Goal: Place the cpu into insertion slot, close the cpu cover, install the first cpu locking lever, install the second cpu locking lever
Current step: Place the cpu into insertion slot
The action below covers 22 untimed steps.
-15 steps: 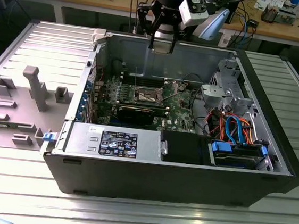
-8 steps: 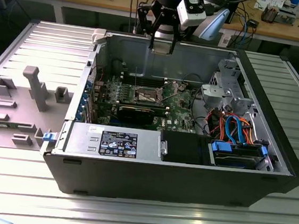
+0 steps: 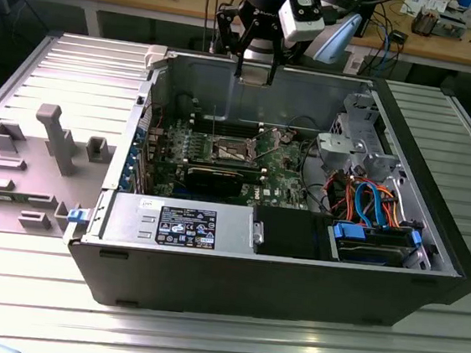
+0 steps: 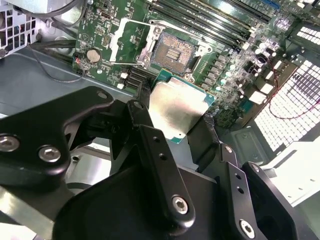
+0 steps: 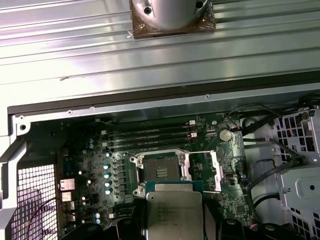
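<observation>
The gripper [image 3: 255, 71] pinches the cpu [image 4: 177, 112] flat by 2 opposite edges above the open computer case [image 3: 207, 281], with the uncovered insertion slot [image 4: 172, 50] well below it, edges roughly parallel.

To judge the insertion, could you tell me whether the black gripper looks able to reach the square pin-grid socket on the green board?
Probably yes: the gripper holds the silver square cpu above the board, the insertion slot lies bare with its thin metal cpu cover swung aside, and nothing stands between.

The cpu [image 5: 173, 217] hovers near the open insertion slot [image 5: 161, 171], whose cpu cover [image 5: 215, 170] stands flipped open beside it.
</observation>
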Motion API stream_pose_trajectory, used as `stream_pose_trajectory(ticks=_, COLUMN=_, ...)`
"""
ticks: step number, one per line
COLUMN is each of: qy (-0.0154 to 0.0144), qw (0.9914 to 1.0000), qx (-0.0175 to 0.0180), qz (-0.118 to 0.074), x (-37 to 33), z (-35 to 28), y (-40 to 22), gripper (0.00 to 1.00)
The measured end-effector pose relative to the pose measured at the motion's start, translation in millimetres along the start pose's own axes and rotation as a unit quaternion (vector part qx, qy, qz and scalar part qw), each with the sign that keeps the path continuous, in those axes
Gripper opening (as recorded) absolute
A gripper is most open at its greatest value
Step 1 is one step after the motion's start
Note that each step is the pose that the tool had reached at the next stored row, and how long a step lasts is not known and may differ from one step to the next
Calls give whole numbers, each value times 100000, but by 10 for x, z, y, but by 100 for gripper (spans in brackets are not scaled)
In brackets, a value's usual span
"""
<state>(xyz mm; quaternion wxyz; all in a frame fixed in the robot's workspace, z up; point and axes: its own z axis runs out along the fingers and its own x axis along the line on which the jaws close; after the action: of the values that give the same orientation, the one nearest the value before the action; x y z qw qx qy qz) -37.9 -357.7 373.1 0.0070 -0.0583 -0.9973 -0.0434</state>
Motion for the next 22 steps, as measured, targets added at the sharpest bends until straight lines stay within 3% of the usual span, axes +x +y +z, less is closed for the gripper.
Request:
stream_pose_trajectory(ticks=14, qy=-299, qw=99938, qx=-55, qz=3507, x=-3, z=14, y=-14, gripper=55)
stream_pose_trajectory(ticks=22, qy=-594, qw=99755, qx=-87, qz=6966, x=-2, z=33, y=-17, gripper=55)
